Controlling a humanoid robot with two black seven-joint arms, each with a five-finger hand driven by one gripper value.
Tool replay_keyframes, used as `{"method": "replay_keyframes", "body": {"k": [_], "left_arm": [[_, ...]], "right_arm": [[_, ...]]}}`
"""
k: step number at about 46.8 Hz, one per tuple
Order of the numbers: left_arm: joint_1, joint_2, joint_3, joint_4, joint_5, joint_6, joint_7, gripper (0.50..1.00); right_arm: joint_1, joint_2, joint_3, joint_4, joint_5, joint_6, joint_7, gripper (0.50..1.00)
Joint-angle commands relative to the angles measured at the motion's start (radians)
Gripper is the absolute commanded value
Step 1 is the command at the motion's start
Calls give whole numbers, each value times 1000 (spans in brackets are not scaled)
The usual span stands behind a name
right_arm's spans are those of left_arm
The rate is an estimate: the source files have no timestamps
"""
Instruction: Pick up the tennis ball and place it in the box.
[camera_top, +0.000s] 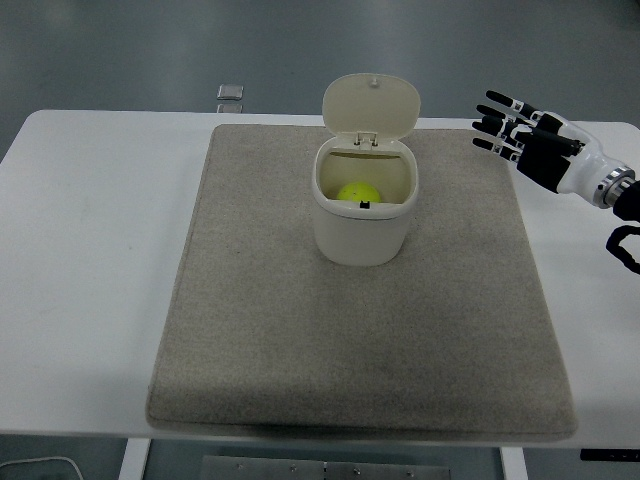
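Sitting half-hidden inside the box (364, 215), the tennis ball (358, 193); right hand (528, 143) spread, empty.

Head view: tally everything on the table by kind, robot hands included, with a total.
Tennis ball, inside the box: 1
Box, lid open: 1
Mat: 1
Small grey object at far edge: 1
Robot hand, right hand, empty: 1
Total: 5
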Motion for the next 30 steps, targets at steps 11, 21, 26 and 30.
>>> {"method": "replay_keyframes", "body": {"k": [11, 21, 26, 30], "left_arm": [[0, 0, 0, 0, 0, 0, 0, 992], [0, 0, 0, 0, 0, 0, 0, 992], [0, 0, 0, 0, 0, -1, 0, 992], [0, 0, 0, 0, 2, 0, 0, 992]], "right_arm": [[-8, 7, 0, -13, 31, 5, 14, 907], [-8, 4, 0, -13, 25, 4, 14, 907], [-6, 4, 1, -13, 31, 5, 14, 907], [-6, 4, 1, -13, 29, 5, 15, 907]]}}
